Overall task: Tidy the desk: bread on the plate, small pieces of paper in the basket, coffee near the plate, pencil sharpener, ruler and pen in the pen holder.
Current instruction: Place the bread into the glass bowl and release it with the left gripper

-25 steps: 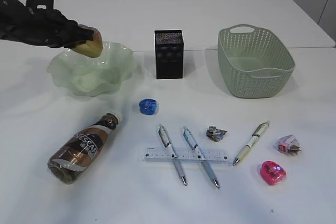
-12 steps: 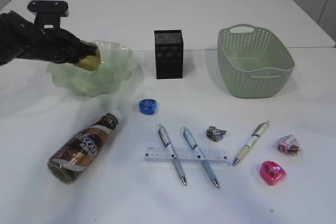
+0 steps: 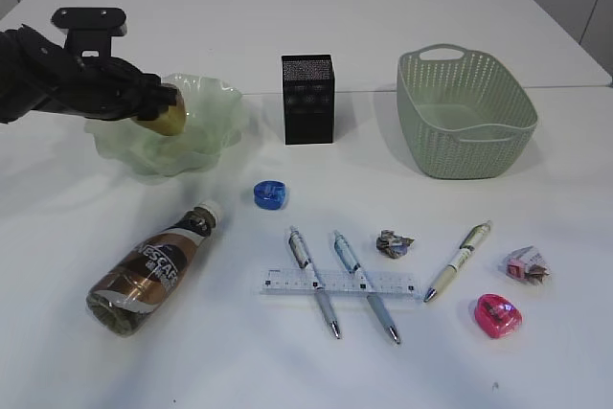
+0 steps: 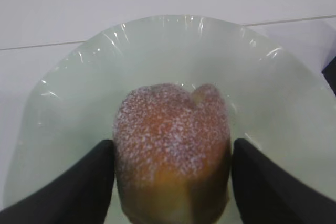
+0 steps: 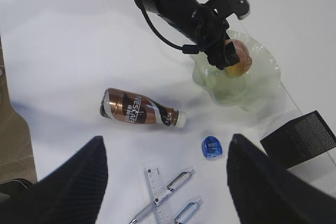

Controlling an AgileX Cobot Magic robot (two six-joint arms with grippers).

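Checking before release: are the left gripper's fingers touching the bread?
Touching. The left wrist view shows both dark fingers pressed against the bread's sides, above the plate.

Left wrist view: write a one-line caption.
Left tool holds sugared bread over the green plate.

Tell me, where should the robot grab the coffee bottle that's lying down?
Probably around the wide brown middle of the coffee bottle, coming straight down from above. It lies on its side on the table, cap pointing toward the black holder, so fingers should straddle the round body crosswise. The neck is narrower and likelier to slip.
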